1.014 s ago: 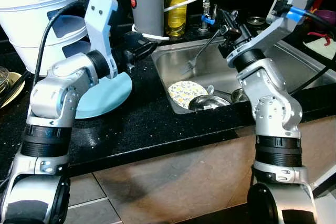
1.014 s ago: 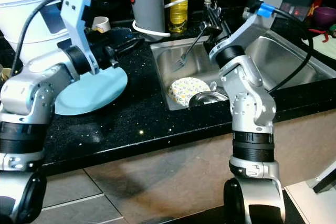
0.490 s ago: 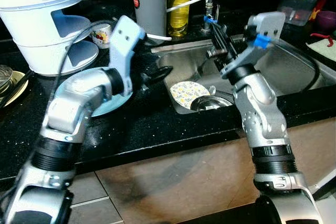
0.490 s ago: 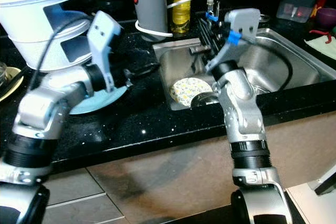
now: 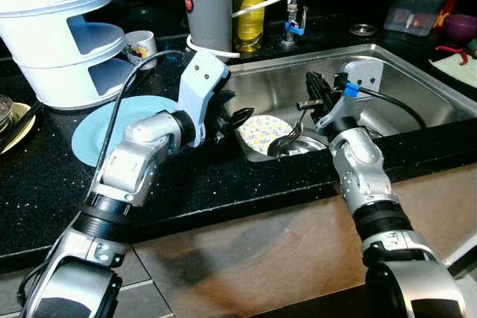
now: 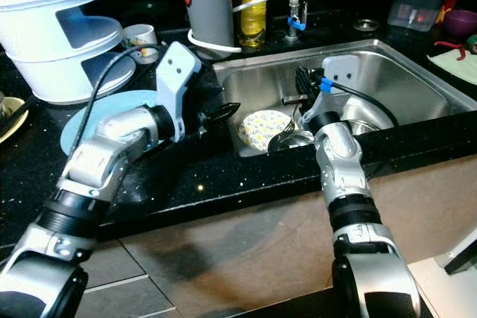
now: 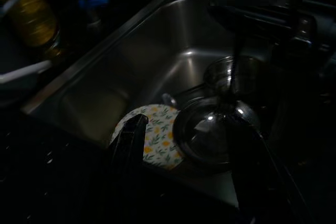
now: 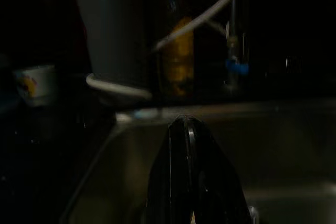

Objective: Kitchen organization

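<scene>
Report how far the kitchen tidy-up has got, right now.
Looks done: one light blue plate lies on the black counter beside the white tiered rack. In hand: the right gripper holds a fork low in the sink, tines at the steel bowl; the left gripper reaches over the sink's edge. Left: the floral plate, bowl and fork are in the sink.

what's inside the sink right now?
In the sink: a floral plate, a steel bowl and a fork held by the right gripper, tines down at the bowl. What lies under the bowl and behind the arm is hidden.
</scene>
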